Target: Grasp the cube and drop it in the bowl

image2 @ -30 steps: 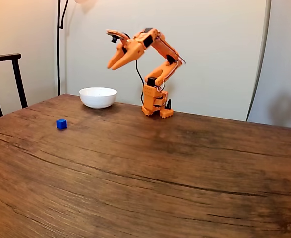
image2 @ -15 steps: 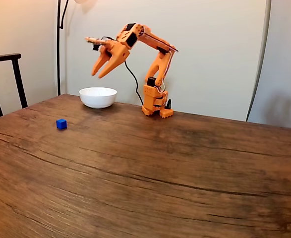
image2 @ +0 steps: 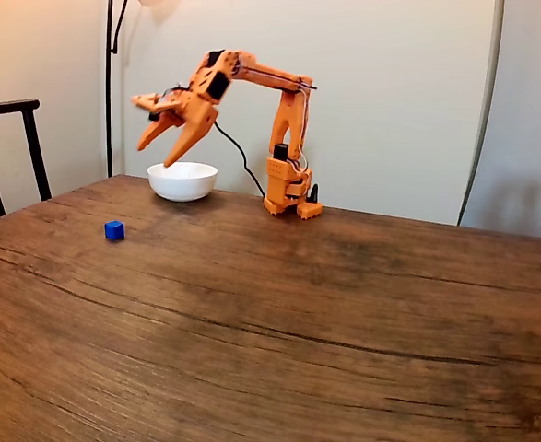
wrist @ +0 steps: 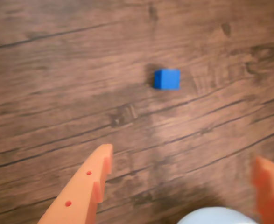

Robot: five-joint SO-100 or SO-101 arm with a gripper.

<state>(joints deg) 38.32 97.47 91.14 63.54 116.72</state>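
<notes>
- Fixed view, left edge: a dark chair [image2: 12, 138] stands beside the wooden table [image2: 279, 313]; a thin black lamp pole [image2: 110, 83] rises against the wall just to its right.
- Next, the blue cube [image2: 114, 230] sits alone on the bare wood, near the table's left side and in front of the bowl, apart from it.
- Further right, the orange gripper [image2: 155, 155] hangs in the air above the white bowl [image2: 182, 180], tips pointing down and to the left; its jaws stand wide apart with nothing between them.
- Right of that, the arm's base [image2: 288, 189] is planted near the table's far edge, just right of the bowl; a black cable droops from the wrist to the base.
- Wrist view, left to right: one orange finger [wrist: 87, 191] enters from the bottom left; the cube [wrist: 167, 79] lies on the wood ahead, above and between the fingers; the bowl's rim [wrist: 216, 215] shows pale at the bottom edge; the other finger [wrist: 270, 186] is blurred at the right edge.
- Risk, as I judge it: the cube is tiny against those wide jaws, so a slightly off-centre descent could nudge it aside or pinch a corner and flick it away; coming down too close over the bowl could clip its rim; the blur suggests motion, so alignment may be hard to trust.
</notes>
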